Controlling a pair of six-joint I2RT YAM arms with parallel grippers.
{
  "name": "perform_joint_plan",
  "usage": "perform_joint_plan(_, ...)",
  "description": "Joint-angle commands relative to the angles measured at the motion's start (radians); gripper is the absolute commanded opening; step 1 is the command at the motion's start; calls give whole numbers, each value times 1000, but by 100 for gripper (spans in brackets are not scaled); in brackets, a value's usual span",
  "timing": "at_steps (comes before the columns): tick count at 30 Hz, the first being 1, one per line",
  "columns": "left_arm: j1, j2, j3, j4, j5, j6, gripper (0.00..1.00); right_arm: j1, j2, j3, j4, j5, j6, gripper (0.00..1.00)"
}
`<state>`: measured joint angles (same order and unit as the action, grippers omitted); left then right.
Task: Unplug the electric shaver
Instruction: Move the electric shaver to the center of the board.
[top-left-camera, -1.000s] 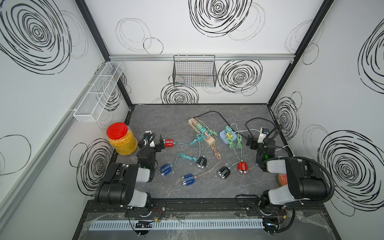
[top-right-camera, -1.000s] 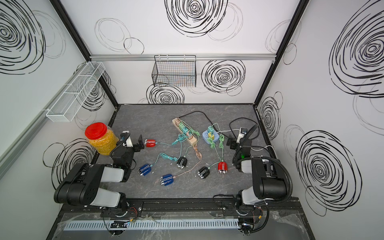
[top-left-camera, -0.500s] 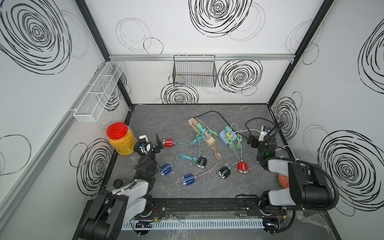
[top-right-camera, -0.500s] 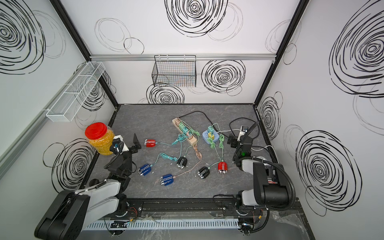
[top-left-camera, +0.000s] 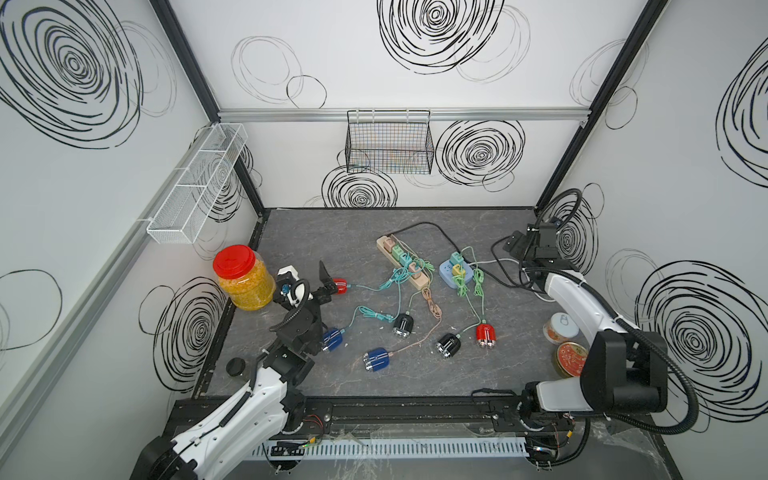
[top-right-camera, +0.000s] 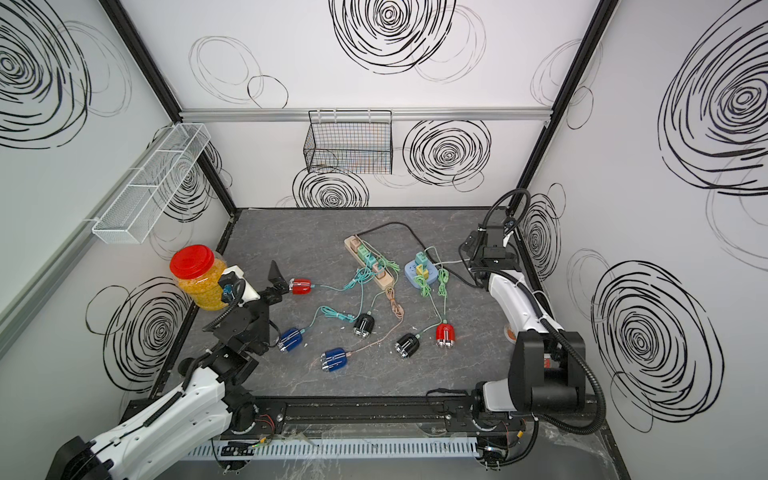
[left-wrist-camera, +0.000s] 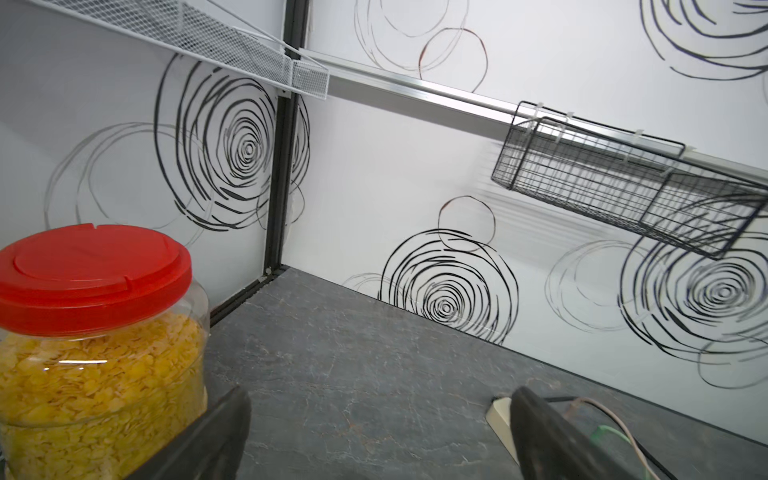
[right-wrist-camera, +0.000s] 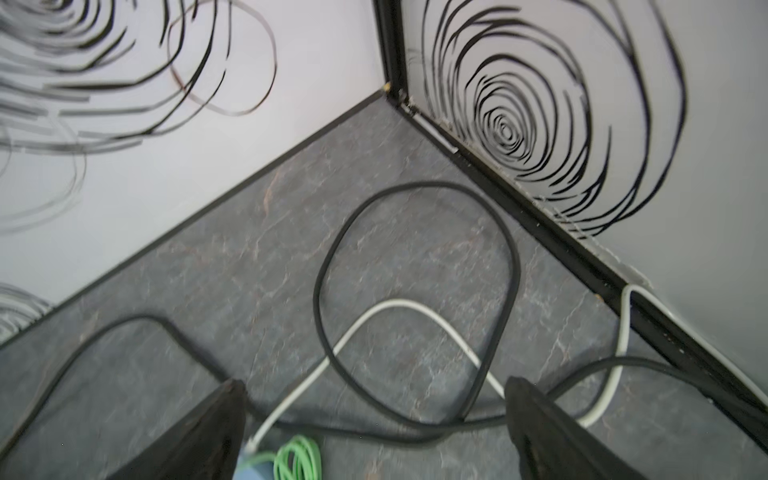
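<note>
Left jaws higher, beside red shaver (top-left-camera: 340, 286)

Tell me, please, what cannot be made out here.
- Tins: in a top view, mostly behind the right arm.
- Power strip: left wrist view, cut off by a finger.
- Blue socket block: right wrist view, blurred, cut by bottom edge.
- Cables: top views, too tangled and small to trace.

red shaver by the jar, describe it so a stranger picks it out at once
Find the red-lidded jar of yellow flakes at the table's left edge. Just right of it, beside the open left gripper, lies a red shaver. Its cable is teal; the other red shaver has a green one.
</note>
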<state>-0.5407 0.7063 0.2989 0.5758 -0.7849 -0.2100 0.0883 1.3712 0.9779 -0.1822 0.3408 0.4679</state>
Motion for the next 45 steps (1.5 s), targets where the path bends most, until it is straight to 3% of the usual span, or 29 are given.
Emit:
perform_joint_plan(1, -65, -38, 59, -221, -44, -41, 99, 112, -124, 9, -96, -44, -52, 100)
perform_joint_plan(5, -85, -35, 157, -433, -24, -92, 99, 204, -231, 23, -112, -175, -87, 100)
perform_joint_plan(11, -52, -4, 237, -580, 150, -170, 99, 308, -290, 57, -157, -381, -21, 99)
perform_joint_plan(14, 39, 27, 282, -659, 287, -242, 97, 377, -291, 51, -155, -424, 8, 97)
perform_joint_plan(17, 197, 102, 321, -714, 514, -296, 87, 451, -268, 56, -157, -401, 25, 96)
perform_joint_plan(19, 254, 162, 347, -751, 590, -299, 83, 496, -246, 60, -156, -385, 36, 95)
perform_joint_plan(24, 262, 295, 434, -870, 566, -258, 83, 584, -195, 76, -152, -343, 63, 94)
perform_joint_plan(28, 262, 384, 514, -961, 481, -220, 84, 631, -164, 91, -154, -330, 76, 94)
perform_joint_plan(33, 272, 522, 600, -989, 466, -185, 91, 668, -150, 88, -130, -329, 87, 94)
perform_joint_plan(36, 272, 592, 633, -974, 467, -189, 77, 679, -149, 94, -138, -320, 89, 94)
perform_joint_plan(45, 288, 804, 738, -980, 410, -130, 74, 689, -200, 61, -154, -298, 92, 94)
